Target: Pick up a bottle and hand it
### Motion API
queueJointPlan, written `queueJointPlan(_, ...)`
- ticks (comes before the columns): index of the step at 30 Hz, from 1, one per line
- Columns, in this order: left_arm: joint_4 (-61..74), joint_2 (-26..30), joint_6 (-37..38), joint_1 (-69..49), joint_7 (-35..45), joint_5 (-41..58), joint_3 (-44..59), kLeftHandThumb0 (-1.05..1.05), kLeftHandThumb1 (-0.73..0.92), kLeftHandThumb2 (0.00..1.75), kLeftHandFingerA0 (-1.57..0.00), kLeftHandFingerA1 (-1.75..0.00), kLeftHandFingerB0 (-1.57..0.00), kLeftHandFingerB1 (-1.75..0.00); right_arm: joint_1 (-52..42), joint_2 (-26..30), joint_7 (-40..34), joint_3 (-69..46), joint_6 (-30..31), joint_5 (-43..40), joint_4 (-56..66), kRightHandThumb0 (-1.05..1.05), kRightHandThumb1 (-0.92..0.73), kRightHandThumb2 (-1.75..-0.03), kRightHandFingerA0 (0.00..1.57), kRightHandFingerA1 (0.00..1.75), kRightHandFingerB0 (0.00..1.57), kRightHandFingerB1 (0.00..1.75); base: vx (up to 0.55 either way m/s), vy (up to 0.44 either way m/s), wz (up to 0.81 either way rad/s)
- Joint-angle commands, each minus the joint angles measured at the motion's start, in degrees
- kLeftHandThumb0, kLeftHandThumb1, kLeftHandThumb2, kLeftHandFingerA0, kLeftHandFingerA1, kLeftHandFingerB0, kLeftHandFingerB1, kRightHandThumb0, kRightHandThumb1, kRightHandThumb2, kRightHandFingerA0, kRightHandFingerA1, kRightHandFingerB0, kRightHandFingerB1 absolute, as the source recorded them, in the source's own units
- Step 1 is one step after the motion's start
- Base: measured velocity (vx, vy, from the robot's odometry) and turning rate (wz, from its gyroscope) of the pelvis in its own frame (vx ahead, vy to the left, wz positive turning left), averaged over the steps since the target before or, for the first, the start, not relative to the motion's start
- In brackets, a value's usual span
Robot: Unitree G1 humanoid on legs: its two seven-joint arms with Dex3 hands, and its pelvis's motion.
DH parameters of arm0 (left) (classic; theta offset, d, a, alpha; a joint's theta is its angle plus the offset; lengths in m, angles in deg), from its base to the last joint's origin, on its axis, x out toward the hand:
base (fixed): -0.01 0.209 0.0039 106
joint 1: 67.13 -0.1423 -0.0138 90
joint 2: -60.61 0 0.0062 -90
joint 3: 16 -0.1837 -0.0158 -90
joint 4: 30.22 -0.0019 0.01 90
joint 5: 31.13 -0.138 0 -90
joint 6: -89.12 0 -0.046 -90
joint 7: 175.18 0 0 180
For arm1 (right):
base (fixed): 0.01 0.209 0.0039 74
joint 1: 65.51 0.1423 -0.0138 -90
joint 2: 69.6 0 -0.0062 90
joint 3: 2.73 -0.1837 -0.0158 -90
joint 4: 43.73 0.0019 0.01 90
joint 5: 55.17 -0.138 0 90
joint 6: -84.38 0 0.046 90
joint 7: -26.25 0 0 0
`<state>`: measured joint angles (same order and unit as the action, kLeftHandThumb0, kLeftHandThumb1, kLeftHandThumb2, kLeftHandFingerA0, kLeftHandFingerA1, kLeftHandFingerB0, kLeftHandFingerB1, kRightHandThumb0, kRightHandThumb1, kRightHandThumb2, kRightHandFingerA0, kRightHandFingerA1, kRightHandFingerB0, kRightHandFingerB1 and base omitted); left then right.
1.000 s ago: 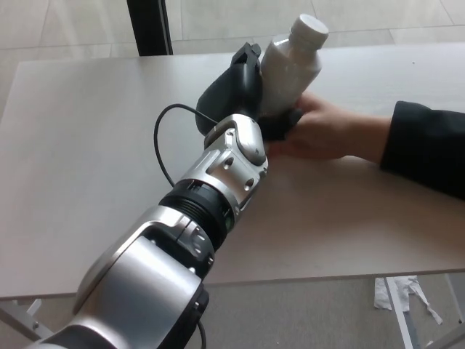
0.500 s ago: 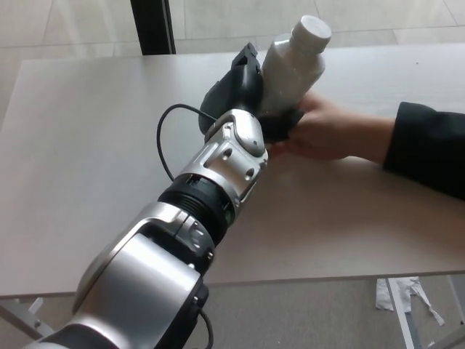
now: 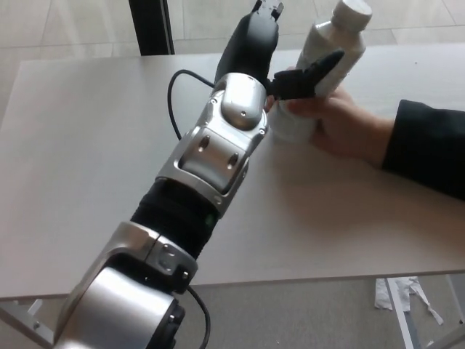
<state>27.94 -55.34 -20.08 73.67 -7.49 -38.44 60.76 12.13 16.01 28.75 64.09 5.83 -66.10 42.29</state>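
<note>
A white plastic bottle (image 3: pixel 336 45) with a white cap stands tilted above the far side of the table. A person's hand (image 3: pixel 347 125) coming in from the right wraps around its lower part. My left hand (image 3: pixel 256 42) is to the left of the bottle at the end of my silver forearm (image 3: pixel 218 145). Its fingers are spread, and one black finger (image 3: pixel 311 74) reaches across the front of the bottle without closing on it. My right hand does not show.
The pale table (image 3: pixel 87 145) stretches left and toward me, its near edge at the bottom. The person's dark sleeve (image 3: pixel 429 153) lies over its right side. A black post (image 3: pixel 151 25) stands behind the table. Paper scraps (image 3: pixel 407 294) lie on the floor.
My left hand has let go of the bottle and risen toward the far edge, fingers now spread. The person's hand has closed around the bottle, which sits further right.
</note>
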Motion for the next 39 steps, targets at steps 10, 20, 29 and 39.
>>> queueJointPlan(10, 54.1, 37.0, -13.2, -57.8, 33.4, 22.5, 62.0, -0.77, 0.72, 0.62, -0.18, -0.57, -0.05, -0.39, -0.9, 5.1, 0.0, -6.0, 0.2, -1.1, -5.0, -0.65, -0.62, -0.6, 1.29, 1.52, 0.34, 0.56, 0.0, 0.0, 0.0)
queueJointPlan(20, 15.3, 46.8, 3.9, -73.6, 30.5, 27.4, 85.7, -0.81, 0.57, 0.98, -0.03, -0.61, 0.0, -0.29, 0.9, 7.5, 1.7, -9.0, -3.3, -2.7, -11.9, -0.7, -0.47, -0.85, 1.34, 1.43, 0.29, 0.62, 0.0, 0.0, 0.0)
queueJointPlan(29, 1.9, 46.6, 4.9, -69.2, 26.1, 25.3, 76.8, -0.73, 0.5, 0.88, -0.35, -0.65, -0.11, -0.49, -1.2, 7.0, 1.3, -9.9, -1.2, -3.1, -9.8, -0.66, -0.6, -0.61, 1.25, 1.6, 0.3, 0.58, 0.0, 0.0, 0.0)
queueJointPlan(39, -3.2, 38.9, 12.8, -70.6, 31.7, 15.0, 54.9, -0.7, 0.59, 0.58, -0.4, -0.66, -0.24, -0.44, -1.0, 6.3, 1.4, -9.4, -2.2, -2.0, -11.6, -0.69, -0.48, -0.83, 1.34, 1.46, 0.28, 0.61, 0.0, 0.0, 0.0)
